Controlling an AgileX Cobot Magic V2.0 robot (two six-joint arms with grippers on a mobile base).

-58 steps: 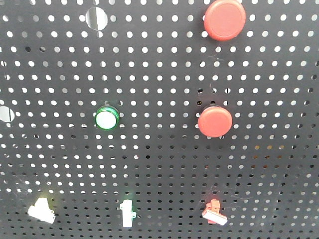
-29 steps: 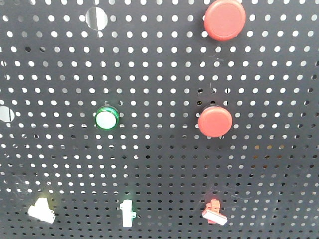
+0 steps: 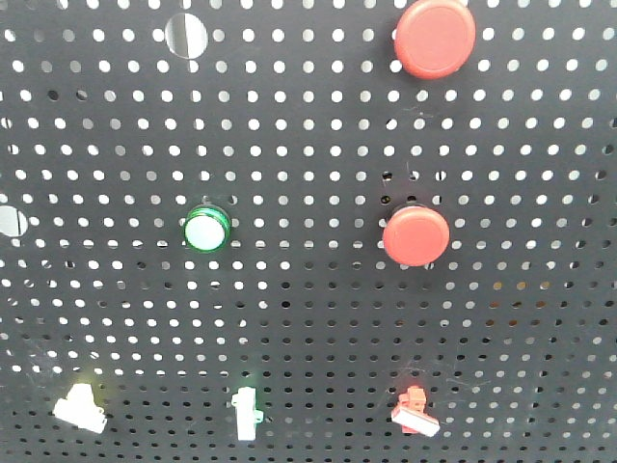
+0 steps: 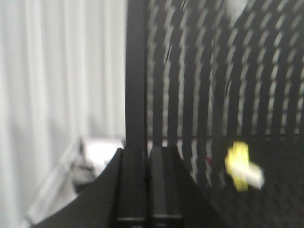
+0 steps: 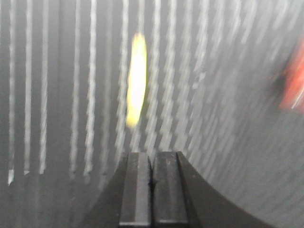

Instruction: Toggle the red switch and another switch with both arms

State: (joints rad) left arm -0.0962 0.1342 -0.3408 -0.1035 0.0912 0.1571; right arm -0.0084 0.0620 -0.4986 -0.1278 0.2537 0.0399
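Along the bottom edge of the black pegboard (image 3: 323, 207) you have three small toggles in a row. The red switch (image 3: 415, 411) sits toward the lower right corner, with its white lever bar slanting under the red body. The white switch with the faint yellow tint (image 3: 79, 405) sits toward the lower left corner, tilted. An upright white toggle with a green tint (image 3: 246, 413) stands between them. Higher up are a green-ringed round button (image 3: 206, 231) left of centre and two large red push buttons (image 3: 415, 235), one at mid-height and one at the top edge.

In your left wrist view, the left pincer (image 4: 147, 154) is clenched, fingers pressed together on nothing. It points at the pegboard's dark left-edge post (image 4: 135, 71), with a white curtain (image 4: 57, 95) beyond. The yellow-tinted switch shows blurred to the right of the fingertips, near but apart from them.

In your right wrist view, the right pincer (image 5: 152, 156) is likewise clenched and empty, facing the pegboard straight on. A yellowish streak (image 5: 137, 80) lies just above and left of its tips. A red smear (image 5: 294, 85) lies at the right edge of that view. Both are too blurred to name.
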